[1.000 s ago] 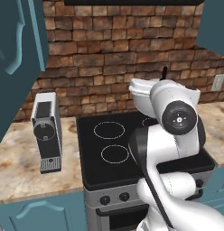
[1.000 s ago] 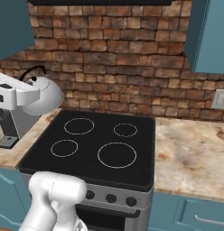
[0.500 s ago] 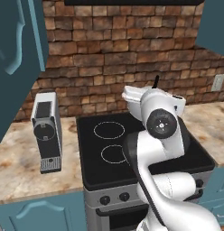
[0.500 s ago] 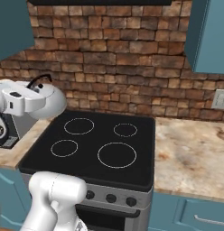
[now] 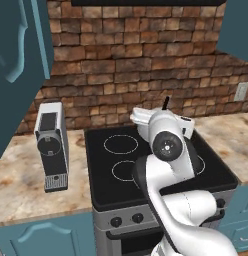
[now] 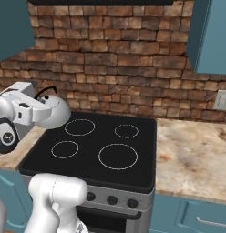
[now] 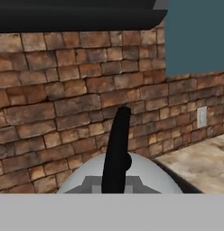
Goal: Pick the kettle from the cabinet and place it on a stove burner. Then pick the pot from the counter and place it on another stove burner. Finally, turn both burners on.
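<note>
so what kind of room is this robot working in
A home kitchen, rendered rather than real: a black glass cooktop with ring burners and oven knobs beneath, a marbled stone counter over teal cabinets, a brick backsplash, and a coffee machine beside the stove.

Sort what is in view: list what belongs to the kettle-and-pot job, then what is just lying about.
Job things:
kettle, carried by the gripper
stove burners on the black cooktop
marbled counter
stove knobs

Just lying about:
coffee machine
wall outlet
</note>
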